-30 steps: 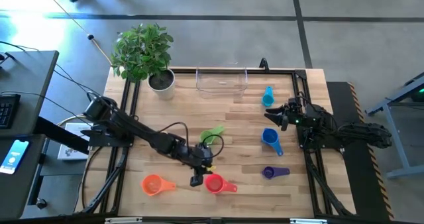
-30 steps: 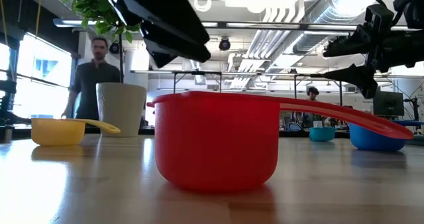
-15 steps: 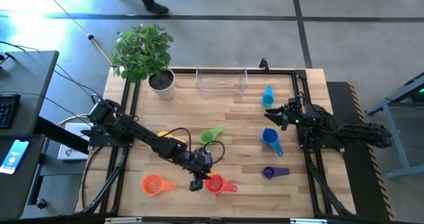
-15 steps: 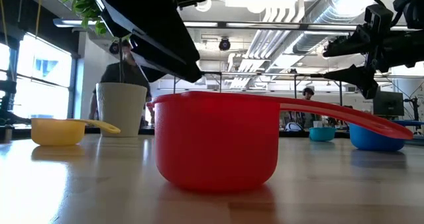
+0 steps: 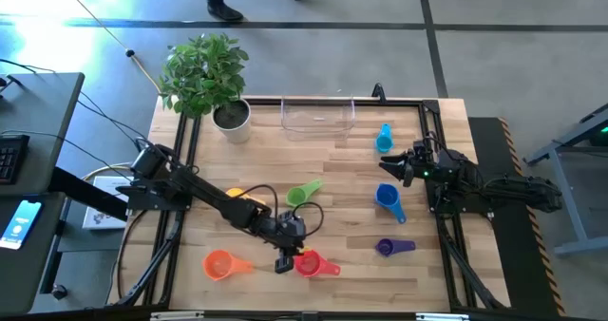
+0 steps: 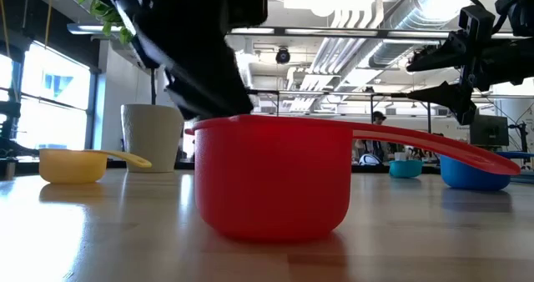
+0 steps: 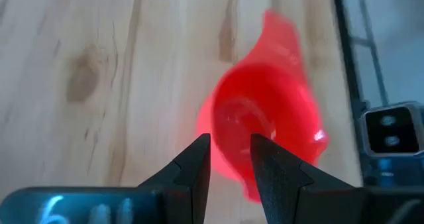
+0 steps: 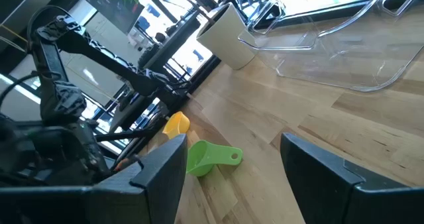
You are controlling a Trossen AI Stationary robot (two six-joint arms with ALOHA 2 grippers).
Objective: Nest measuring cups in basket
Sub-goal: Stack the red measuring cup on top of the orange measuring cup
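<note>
My left gripper (image 5: 285, 261) is open by a narrow gap and points down at the red cup (image 5: 306, 262) near the table's near edge. In the left wrist view its fingers (image 7: 199, 158) stand on either side of the red cup's wall (image 7: 228, 141), opposite the handle (image 7: 281, 32). My right gripper (image 5: 404, 166) is open and hangs above the table at the right, just beyond the blue cup (image 5: 388, 198). The orange (image 5: 220, 263), green (image 5: 302, 194), yellow (image 5: 249, 198), light blue (image 5: 384, 139) and purple (image 5: 389, 248) cups sit on the table. The clear basket (image 5: 317, 117) stands at the far edge. My left gripper comes from above with one finger outside the red cup's wall (image 7: 228, 141) and one over its hollow, at the side away from the handle. Whether the fingers touch the wall, I cannot tell. The cup stands upright on the table (image 6: 271, 178).
A white plant pot (image 5: 231, 117) stands at the far left corner beside the basket. The left arm lies over part of the yellow cup. Black rails run along the table's left and right sides. Bare wood lies in the table's middle. People walk on the floor beyond.
My left gripper has come down toward the red cup and shifted slightly to the right, until its fingers straddle the cup's wall. The cups have not moved.
</note>
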